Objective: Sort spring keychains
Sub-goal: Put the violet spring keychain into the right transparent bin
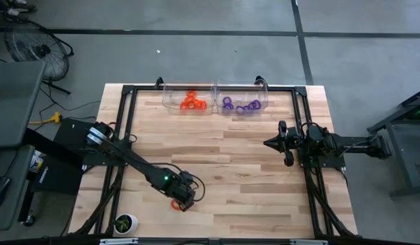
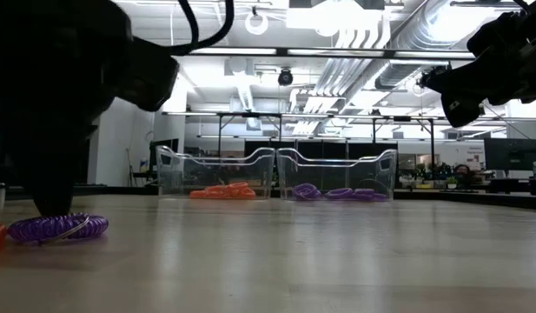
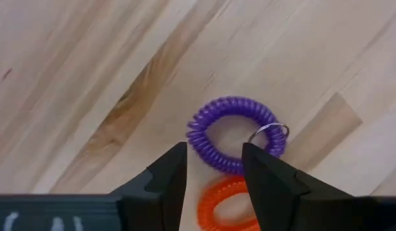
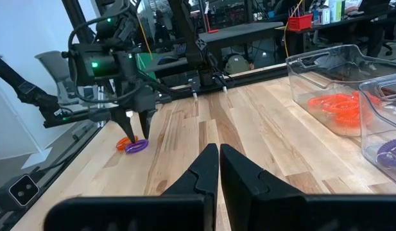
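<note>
A purple spring keychain [image 3: 204, 128] with a metal split ring [image 3: 269, 131] lies flat on the wood near the table's near left part, touching an orange one [image 3: 226, 205]. My left gripper [image 3: 214, 157] is open and points down over them. One finger stands inside the purple loop and one outside it, straddling its coil. The low view shows the purple coil [image 2: 59, 228] under the left gripper, and the orange one [image 1: 175, 204] beside it. My right gripper [image 1: 288, 144] is shut and waits above the table's right side, touching nothing. My left gripper comes from above with its fingers [image 3: 172, 170] on either side of the purple keychain's coil [image 3: 214, 159], which lies flat on the table. Whether the fingers touch the coil cannot be told.
Two clear bins stand side by side at the far edge: the left bin [image 1: 170, 103] holds orange keychains, the right bin [image 1: 264, 102] purple ones. A black frame [image 1: 124, 136] borders the table. A small white pot [image 1: 124, 222] sits at the near left corner.
</note>
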